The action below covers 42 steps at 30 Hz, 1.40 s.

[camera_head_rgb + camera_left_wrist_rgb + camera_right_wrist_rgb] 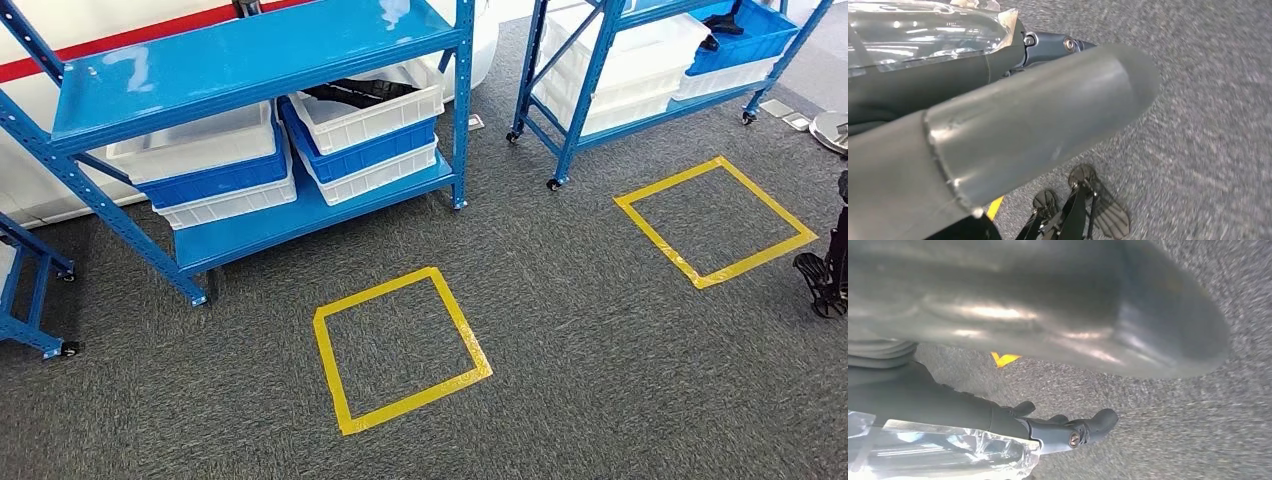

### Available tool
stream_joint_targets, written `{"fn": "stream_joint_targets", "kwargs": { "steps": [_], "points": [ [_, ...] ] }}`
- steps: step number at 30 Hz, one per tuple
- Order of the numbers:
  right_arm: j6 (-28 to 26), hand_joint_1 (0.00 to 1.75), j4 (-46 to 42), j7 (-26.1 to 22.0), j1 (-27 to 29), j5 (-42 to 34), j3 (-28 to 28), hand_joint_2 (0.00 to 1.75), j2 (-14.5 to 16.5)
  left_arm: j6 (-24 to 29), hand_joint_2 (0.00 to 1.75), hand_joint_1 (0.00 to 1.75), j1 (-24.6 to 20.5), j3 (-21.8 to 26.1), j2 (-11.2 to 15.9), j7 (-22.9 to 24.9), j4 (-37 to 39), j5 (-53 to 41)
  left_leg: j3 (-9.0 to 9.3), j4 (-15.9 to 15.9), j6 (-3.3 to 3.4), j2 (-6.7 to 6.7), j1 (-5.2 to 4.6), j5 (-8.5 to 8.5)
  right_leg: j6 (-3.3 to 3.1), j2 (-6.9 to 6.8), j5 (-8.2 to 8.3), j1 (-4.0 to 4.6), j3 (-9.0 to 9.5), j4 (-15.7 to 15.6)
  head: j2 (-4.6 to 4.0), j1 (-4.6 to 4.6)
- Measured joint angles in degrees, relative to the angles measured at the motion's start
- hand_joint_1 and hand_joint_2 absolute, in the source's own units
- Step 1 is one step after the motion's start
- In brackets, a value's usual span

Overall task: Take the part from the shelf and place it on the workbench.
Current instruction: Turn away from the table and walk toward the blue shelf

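Black parts (pixel 360 92) lie in a white bin (pixel 372 112) on the lower level of the blue shelf (pixel 250 60) at the upper left. My left hand (pixel 1013 115) hangs over the grey carpet with its thick thumb and dark fingers (pixel 1053 45) stretched out, holding nothing. My right hand (pixel 1048 340) also hangs over the carpet, its fingers (pixel 1068 432) nearly straight and empty. In the head view a black stand with fan-shaped feet is at the right edge. Both hands are far from the shelf.
White and blue bins (pixel 215 170) are stacked on the shelf's lower level. A second blue shelf (pixel 600 60) with bins stands at the upper right. Two yellow tape squares (pixel 400 345) (pixel 715 220) mark the carpet. Another rack's wheeled foot (pixel 40 340) is at the left edge.
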Motion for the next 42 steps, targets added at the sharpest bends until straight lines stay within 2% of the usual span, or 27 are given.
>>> {"fn": "stream_joint_targets", "kwargs": {
  "steps": [2,4,5,7,8,10,11,13,15,17,18,20,22,23,24,26,27,29,30,32,34,36,37,38,40,41,42],
  "points": [
    [-0.03,0.00,-0.02,-0.04,-0.11,0.08,0.01,0.00,-0.10,0.06,0.00,0.00,-0.01,0.03,-0.10,0.05,-0.01,-0.15,0.94,-1.68,0.77,-1.28,0.22,0.98,-0.21,2.14,-1.59,0.16,-1.28,2.87,0.00,0.33],
    [-0.03,0.00,-0.02,-0.09,0.09,0.08,0.02,0.00,-0.34,0.08,0.00,0.00,-0.19,0.04,-0.23,0.12,-0.02,-0.32,1.08,-2.07,1.12,-2.59,0.33,1.35,-1.07,5.06,-5.14,0.28,-5.17,10.69,0.00,0.87],
    [-0.03,0.00,-0.02,-0.08,0.26,0.03,0.02,0.00,-0.44,0.06,0.00,0.00,-0.25,0.05,-0.26,0.14,-0.02,-0.37,0.96,-1.90,1.24,-3.31,0.31,1.34,-1.28,5.66,-6.69,0.35,-7.33,14.87,0.00,1.08],
    [-0.04,0.00,-0.01,-0.05,0.52,-0.05,0.00,0.00,-0.64,0.01,0.00,0.00,-0.19,0.05,-0.33,0.15,-0.02,-0.40,0.80,-1.43,1.16,-4.75,0.33,1.16,-0.79,5.99,-7.10,0.43,-9.14,18.01,0.00,1.20],
    [-0.05,0.00,-0.01,-0.04,0.58,-0.07,-0.01,0.00,-0.73,-0.02,0.00,0.00,-0.11,0.07,-0.37,0.15,-0.02,-0.41,0.80,-1.18,1.02,-5.40,0.38,1.03,-0.27,6.04,-6.11,0.38,-8.63,16.68,0.00,1.23],
    [-0.08,0.00,-0.01,-0.04,0.57,-0.04,-0.01,0.00,-0.85,-0.07,0.00,0.00,0.00,0.12,-0.48,0.15,-0.02,-0.43,0.70,-0.27,0.33,-6.89,0.59,0.50,1.11,7.16,-2.64,-0.03,-4.96,8.90,0.00,1.29],
    [-0.08,0.00,-0.01,-0.04,0.57,-0.03,0.00,0.00,-0.84,-0.09,0.00,0.00,-0.02,0.17,-0.47,0.15,-0.03,-0.44,0.49,0.41,-0.09,-7.55,0.57,0.06,1.38,8.08,-1.44,-0.30,-3.30,5.35,0.00,1.48],
    [-0.08,0.00,-0.01,-0.04,0.54,-0.03,0.00,0.00,-0.79,-0.12,0.00,0.00,-0.03,0.31,-0.40,0.10,-0.04,-0.47,0.01,1.31,-0.59,-8.60,0.46,-0.64,0.84,9.06,-0.45,-0.63,-1.51,1.77,0.00,1.65],
    [-0.09,0.00,-0.01,-0.02,0.47,-0.04,-0.01,0.00,-0.72,-0.11,0.00,0.00,0.13,0.45,-0.33,0.04,-0.04,-0.48,-0.29,1.50,-0.65,-9.27,0.52,-0.80,-0.21,8.37,-0.48,-0.50,-1.34,1.78,0.00,1.54],
    [-0.12,0.00,-0.01,-0.01,0.38,-0.03,-0.05,0.00,-0.64,-0.12,0.00,0.00,0.37,0.51,-0.29,-0.01,-0.05,-0.51,-1.00,2.93,-1.10,-7.69,0.64,-1.63,-0.70,7.46,-0.50,-0.45,-1.36,2.01,0.00,1.15],
    [-0.14,0.00,-0.01,-0.02,0.40,-0.01,-0.07,0.00,-0.60,-0.14,0.00,0.00,0.36,0.51,-0.27,-0.03,-0.06,-0.55,-2.14,5.20,-1.52,-6.10,0.79,-2.85,-0.87,6.91,-0.51,-0.44,-1.35,2.06,0.00,0.85],
    [-0.18,0.00,-0.01,-0.07,0.59,0.01,-0.14,0.00,-0.61,-0.25,0.00,0.00,0.16,0.51,-0.30,-0.07,-0.08,-0.76,-5.92,12.30,-2.29,-3.15,1.14,-6.26,-1.12,5.70,-0.63,-0.24,-1.31,2.09,0.00,0.27],
    [-0.21,0.00,-0.01,-0.35,0.75,-0.07,-0.28,0.00,-0.67,-0.67,0.00,0.00,0.11,0.50,-0.30,-0.11,-0.09,-1.11,-9.93,18.84,-2.39,-2.14,1.42,-8.07,-1.37,4.25,-0.94,0.23,-1.20,2.11,0.00,0.16],
    [-0.24,0.00,-0.01,-0.50,0.76,-0.12,-0.36,0.00,-0.72,-0.92,0.00,0.00,0.19,0.50,-0.28,-0.15,-0.08,-1.28,-10.50,19.27,-2.09,-2.04,1.40,-7.41,-1.46,3.61,-1.13,0.51,-1.05,2.10,0.00,0.16],
    [-0.26,0.00,-0.01,-0.69,0.73,-0.17,-0.46,0.00,-0.75,-1.16,0.00,0.00,0.26,0.50,-0.25,-0.20,-0.08,-1.43,-9.53,16.76,-1.23,-1.70,1.11,-5.41,-1.60,2.85,-1.35,0.89,-0.75,2.04,0.00,0.16],
    [-0.32,0.00,-0.02,-0.87,0.67,-0.22,-0.64,0.00,-0.53,-1.37,0.00,0.00,0.20,0.50,-0.05,-0.31,-0.15,-1.62,-5.22,8.10,1.40,0.77,-0.30,-1.41,-1.73,1.67,-1.74,1.46,-0.03,1.77,0.00,0.34],
    [-0.39,0.00,-0.02,-0.96,0.65,-0.26,-0.74,0.00,-0.34,-1.40,0.00,0.00,0.07,0.50,0.08,-0.37,-0.24,-1.65,-3.44,4.64,2.53,2.09,-1.07,-0.28,-1.70,1.03,-1.93,1.60,0.29,1.61,0.00,0.44],
    [-0.56,0.00,-0.03,-1.03,0.62,-0.33,-0.86,0.00,-0.21,-1.42,0.00,0.00,-0.08,0.48,0.17,-0.44,-0.38,-1.68,-2.63,2.91,3.28,2.98,-1.83,-0.41,-1.35,-0.26,-2.25,1.69,0.79,1.35,0.00,0.61],
    [-0.63,0.00,-0.08,-1.05,0.56,-0.37,-0.91,0.00,-0.24,-1.41,0.00,0.00,-0.06,0.48,0.23,-0.47,-0.43,-1.68,-2.28,2.39,3.27,2.19,-1.77,-0.25,-1.23,-0.97,-2.40,1.69,0.97,1.14,0.00,0.51],
    [-0.73,0.00,-0.18,-1.17,0.53,-0.44,-1.03,0.00,-0.27,-1.48,0.00,0.00,0.08,0.50,0.18,-0.49,-0.45,-1.69,-1.31,0.88,3.00,0.52,-1.34,0.46,-1.15,0.65,-3.41,1.88,0.53,2.91,0.00,0.69],
    [-0.79,0.00,-0.23,-1.37,0.70,-0.57,-1.22,0.00,-0.47,-1.83,0.00,0.00,0.02,0.50,0.05,-0.58,-0.46,-1.72,-0.75,0.09,2.63,-1.23,-0.95,0.90,-1.45,4.23,-6.08,1.81,-2.68,9.60,0.00,0.97],
    [-0.83,0.00,-0.22,-1.54,1.08,-0.78,-1.40,0.00,-0.64,-2.24,0.00,0.00,-0.05,0.49,-0.03,-0.77,-0.46,-1.75,-0.71,0.40,2.49,-3.24,-0.93,0.67,-1.41,5.66,-8.43,1.73,-7.22,17.19,0.00,1.05],
    [-0.84,0.00,-0.21,-1.58,1.22,-0.85,-1.50,0.00,-0.69,-2.34,0.00,0.00,0.02,0.49,-0.07,-0.85,-0.46,-1.76,-0.59,0.57,2.37,-4.22,-0.93,0.50,-0.97,5.84,-8.15,1.70,-8.21,18.11,0.00,1.05],
    [-0.85,0.00,-0.21,-1.63,1.30,-0.91,-1.59,0.00,-0.71,-2.44,0.00,0.00,0.13,0.49,-0.09,-0.90,-0.46,-1.76,-0.43,0.81,2.17,-5.20,-0.91,0.28,-0.30,6.02,-6.84,1.63,-8.12,16.76,0.00,1.06],
    [-0.86,0.00,-0.22,-1.71,1.25,-0.91,-1.72,0.00,-0.79,-2.54,0.00,0.00,0.27,0.50,-0.08,-0.93,-0.46,-1.76,-0.11,1.45,1.61,-6.70,-0.79,-0.32,1.06,7.01,-2.67,1.27,-4.91,8.73,0.00,1.08],
    [-0.88,0.00,-0.22,-1.75,1.23,-0.91,-1.74,0.00,-0.75,-2.57,0.00,0.00,0.27,0.50,-0.02,-0.98,-0.46,-1.76,-0.08,1.88,1.30,-7.34,-0.84,-0.72,1.23,7.67,-1.30,1.07,-3.43,5.27,0.00,1.20],
    [-0.95,0.00,-0.21,-1.78,1.20,-0.89,-1.74,0.00,-0.69,-2.64,0.00,0.00,0.26,0.50,0.07,-1.06,-0.46,-1.76,-0.18,2.26,1.11,-7.85,-0.87,-1.08,0.95,8.17,-0.60,0.97,-2.40,3.20,0.00,1.28]
  ]
}}
